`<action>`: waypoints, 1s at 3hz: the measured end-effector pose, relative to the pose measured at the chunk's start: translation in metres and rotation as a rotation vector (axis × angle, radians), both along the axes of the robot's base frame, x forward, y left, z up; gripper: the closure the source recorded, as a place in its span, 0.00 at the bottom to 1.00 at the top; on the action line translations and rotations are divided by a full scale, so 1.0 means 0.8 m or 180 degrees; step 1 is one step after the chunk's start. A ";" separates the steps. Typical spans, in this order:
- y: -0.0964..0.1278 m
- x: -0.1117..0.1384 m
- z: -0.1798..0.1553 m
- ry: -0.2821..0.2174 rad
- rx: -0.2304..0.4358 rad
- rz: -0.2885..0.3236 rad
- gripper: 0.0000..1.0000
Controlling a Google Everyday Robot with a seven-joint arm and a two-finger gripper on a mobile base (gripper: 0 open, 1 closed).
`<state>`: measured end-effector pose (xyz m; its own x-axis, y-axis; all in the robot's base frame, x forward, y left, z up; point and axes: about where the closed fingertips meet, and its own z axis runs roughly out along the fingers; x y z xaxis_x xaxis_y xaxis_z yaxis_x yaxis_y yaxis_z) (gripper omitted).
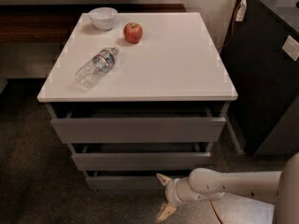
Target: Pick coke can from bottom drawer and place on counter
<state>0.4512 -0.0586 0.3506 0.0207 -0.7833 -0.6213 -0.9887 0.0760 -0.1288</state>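
Nearest, gripper [164, 196]: low before the cabinet, just in front of the bottom drawer [124, 182], right of its middle, with jaws spread wide and pinching nothing.
Bottom drawer, risk: barely ajar (only a dark slit along its top), so likely to be pushed shut rather than drawn out if a fingertip slips on the flat, handleless front.
Coke can, risk: nowhere visible, presumably inside the bottom drawer; apt to be tipped over or rolled to the back by a blind reach or a jerked pull.
Drawers above [140, 129], risk: seemingly standing a little further out; liable to catch the wrist going in or clip the can coming out.
Counter [187, 64], risk: crowded toward the left and back, so a careless set-down could strike the clear bottle [96, 66].
Gripper, count: one.
Drawers, count: three.
Coke can, count: none in view.
Clear bottle, count: one, lying on its side.
Apple [133, 32], count: one.
White bowl [103, 18], count: one.
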 end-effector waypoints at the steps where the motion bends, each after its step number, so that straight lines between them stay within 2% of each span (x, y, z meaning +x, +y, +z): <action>1: -0.007 0.034 -0.061 -0.0048 -0.0153 -0.0067 0.00; 3: -0.005 0.031 -0.062 -0.0078 -0.0170 -0.0050 0.00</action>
<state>0.4759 -0.0629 0.3007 0.0230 -0.8157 -0.5780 -0.9840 0.0838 -0.1574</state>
